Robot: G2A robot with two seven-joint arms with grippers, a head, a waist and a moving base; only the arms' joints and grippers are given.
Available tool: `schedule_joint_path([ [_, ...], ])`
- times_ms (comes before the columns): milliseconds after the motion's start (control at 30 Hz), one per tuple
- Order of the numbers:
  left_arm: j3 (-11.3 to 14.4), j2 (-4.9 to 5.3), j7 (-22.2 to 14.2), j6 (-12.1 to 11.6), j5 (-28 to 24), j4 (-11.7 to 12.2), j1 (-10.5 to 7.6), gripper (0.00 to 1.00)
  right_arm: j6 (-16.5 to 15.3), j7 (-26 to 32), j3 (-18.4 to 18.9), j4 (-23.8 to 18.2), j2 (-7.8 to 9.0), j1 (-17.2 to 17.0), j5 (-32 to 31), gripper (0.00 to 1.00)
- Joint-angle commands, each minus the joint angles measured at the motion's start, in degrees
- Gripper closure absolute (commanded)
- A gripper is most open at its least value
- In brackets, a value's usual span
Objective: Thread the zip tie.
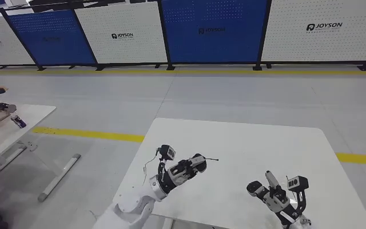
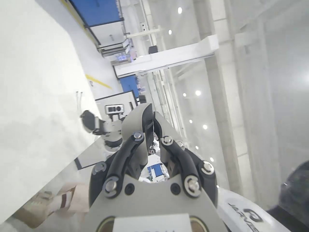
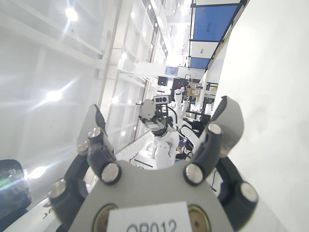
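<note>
A thin black zip tie point(image 1: 211, 159) sticks out sideways from my left gripper point(image 1: 200, 161), which hovers over the near left part of the white table point(image 1: 246, 143). In the left wrist view that gripper point(image 2: 152, 114) has its fingers pressed together on the tie. My right gripper point(image 1: 261, 183) is over the near right part of the table, apart from the left one and turned toward it. In the right wrist view it point(image 3: 161, 112) stands open with nothing between its fingers point(image 3: 227, 108), and the left arm point(image 3: 154, 117) shows farther off.
The table's near edge runs just below both arms. A second white table point(image 1: 26, 117) with small items stands at the far left. Blue and white panels point(image 1: 211, 28) line the back, and a yellow floor line point(image 1: 86, 134) runs behind the table.
</note>
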Motion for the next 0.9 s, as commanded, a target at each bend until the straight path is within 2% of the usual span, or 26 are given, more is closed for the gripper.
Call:
schedule_joint_path([
  [0,-2.0,0.22,-0.7,-0.6,-1.2,-3.4,1.47,1.00,0.0,0.0,0.0,0.0,0.00,0.0,0.0,0.00],
  [100,-4.8,0.59,-1.0,0.7,-0.4,-7.0,3.01,1.00,0.0,0.0,0.0,0.0,0.00,0.0,0.0,0.00],
  [400,-4.8,0.59,-1.0,0.7,-0.4,-7.0,3.01,1.00,0.0,0.0,0.0,0.0,0.00,0.0,0.0,0.00],
  [467,-4.0,0.49,-0.9,0.8,-1.1,-7.1,2.47,1.00,0.0,0.0,0.0,0.0,0.00,0.0,0.0,0.00],
  [600,-3.2,0.18,-2.0,-3.0,-6.7,-7.0,1.81,1.00,0.0,0.0,0.0,0.0,0.00,0.0,0.0,0.00],
  [667,-4.6,-0.08,-1.0,-5.6,-8.7,-7.5,1.41,1.00,0.0,0.0,0.0,0.0,0.00,0.0,0.0,0.00],
  [867,-4.8,-0.14,-1.0,-5.6,-8.9,-7.8,1.30,1.00,0.0,0.0,0.0,0.0,0.00,0.0,0.0,0.00],
])
